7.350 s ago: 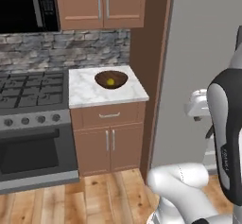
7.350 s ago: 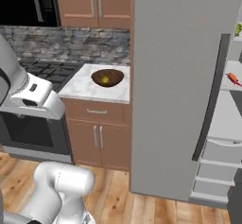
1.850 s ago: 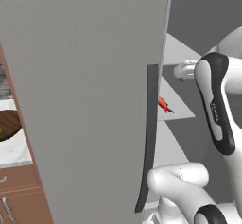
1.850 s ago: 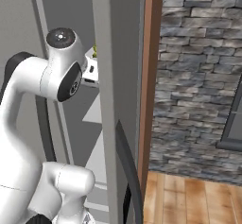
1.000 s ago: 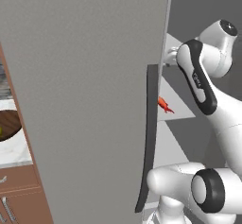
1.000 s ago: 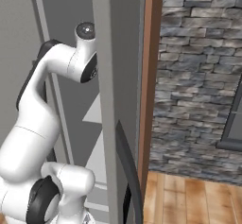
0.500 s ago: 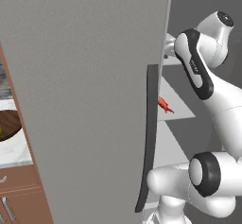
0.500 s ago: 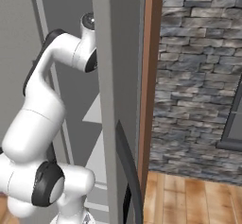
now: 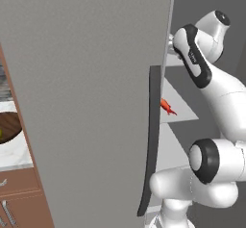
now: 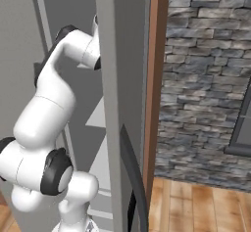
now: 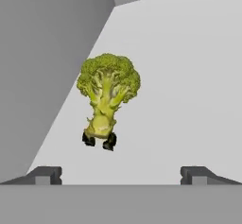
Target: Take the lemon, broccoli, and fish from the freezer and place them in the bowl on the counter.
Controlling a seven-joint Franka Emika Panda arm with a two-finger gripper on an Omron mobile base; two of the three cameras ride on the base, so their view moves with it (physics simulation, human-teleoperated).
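In the hand view the broccoli (image 11: 108,95) lies on a white freezer shelf (image 11: 189,90), green crown away from me and pale stalk toward me. My gripper (image 11: 121,176) is open, short of the stalk, with nothing between its fingertips (image 11: 45,175); the broccoli sits slightly left of their midline. The red-orange fish (image 9: 166,106) lies on a lower white shelf beside the freezer door (image 9: 91,87). My arm (image 9: 202,68) reaches past the door edge into the freezer, so the door hides the hand there. The brown bowl (image 9: 9,126) sits on the marble counter (image 9: 14,157), with a sliver of yellow, probably the lemon (image 9: 1,133), in it.
The open grey door with its long dark handle (image 9: 151,140) stands close to the left of my arm. A grey inner wall (image 11: 47,53) borders the shelf left of the broccoli. A wooden panel (image 10: 153,79) and stone wall (image 10: 206,79) lie right of the door.
Over the last second my arm has stretched up and deeper into the freezer behind the door. Since the oldest frames the base has driven from the counter to the freezer. The jaws stayed open.
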